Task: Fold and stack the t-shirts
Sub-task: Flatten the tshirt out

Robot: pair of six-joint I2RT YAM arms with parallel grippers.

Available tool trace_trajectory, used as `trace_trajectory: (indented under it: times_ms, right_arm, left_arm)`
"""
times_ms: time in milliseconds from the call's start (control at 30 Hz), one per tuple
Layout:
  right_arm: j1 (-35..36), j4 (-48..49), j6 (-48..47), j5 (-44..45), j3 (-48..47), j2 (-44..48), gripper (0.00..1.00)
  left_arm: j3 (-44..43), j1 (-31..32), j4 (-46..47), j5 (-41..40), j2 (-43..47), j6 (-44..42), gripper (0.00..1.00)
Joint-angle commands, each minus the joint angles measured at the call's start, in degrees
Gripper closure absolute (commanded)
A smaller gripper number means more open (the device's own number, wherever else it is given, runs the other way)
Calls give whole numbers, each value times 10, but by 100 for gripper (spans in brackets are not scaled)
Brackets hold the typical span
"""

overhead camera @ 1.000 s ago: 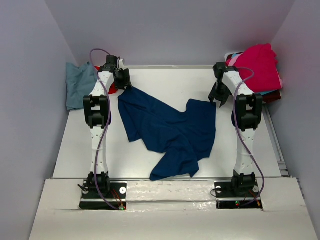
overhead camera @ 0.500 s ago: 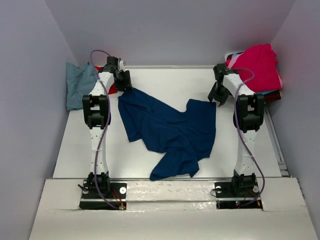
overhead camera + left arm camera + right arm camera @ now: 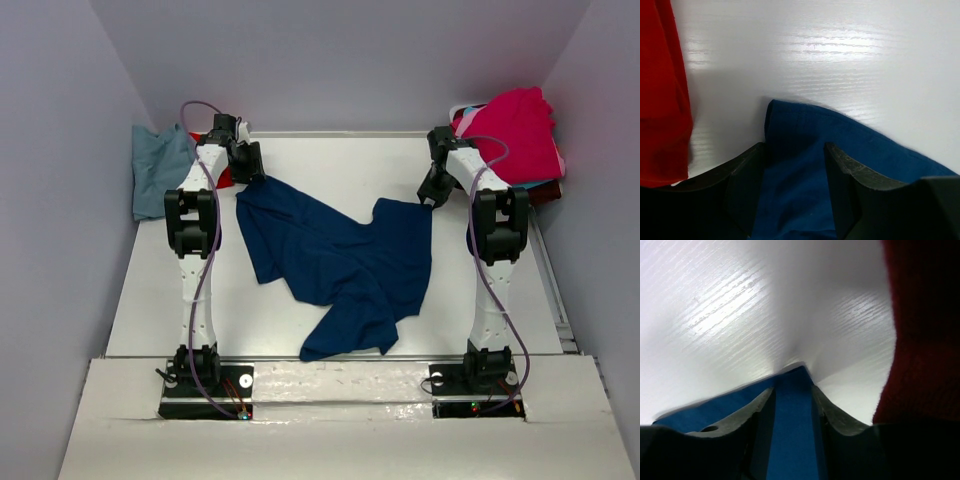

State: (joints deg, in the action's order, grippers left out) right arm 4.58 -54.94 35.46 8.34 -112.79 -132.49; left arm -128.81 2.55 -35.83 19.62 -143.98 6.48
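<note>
1. Little has changed in the last second: the navy t-shirt (image 3: 340,260) lies rumpled in the same place mid-table, and only the right gripper (image 3: 431,192) has crept slightly along the shirt's far right corner.
2. That gripper's jaws stand close together, with a narrow strip of navy cloth between them, not yet pinched. The left gripper (image 3: 795,147) straddles the far left corner with cloth in a wider gap, and I cannot tell whether it is clamped.
3. The step in hand looks like spreading the shirt flat before folding. It seems wise to make sure of both holds first. Then raise both corners together and draw them evenly apart, so the bunched near hem unrolls.
4. Keep the lift low and level, since one-sided pulling would likely twist the cloth.
5. Mind the neighbours. The red tee (image 3: 660,100) lies just beside the left fingers, and the magenta pile (image 3: 515,135) sits near the right arm. Either could get caught.
6. The white table (image 3: 340,160) looks smooth, so the cloth should slide.
</note>
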Motion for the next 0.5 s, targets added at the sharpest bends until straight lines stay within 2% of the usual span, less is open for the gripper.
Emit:
trace_trajectory:
  times_ms: [0,333,467]
  right_arm:
    - [-3,-31,0,-129,28,-66,61]
    - [8,-25,7,-159,19,-72,70]
    - [13,-61,7,-129,6,-67,66]
  left_arm:
    - [26,4,-41,9,26,1,38]
    - [38,4,-38,8,35,2,38]
    - [44,4,-38,8,38,2,38]
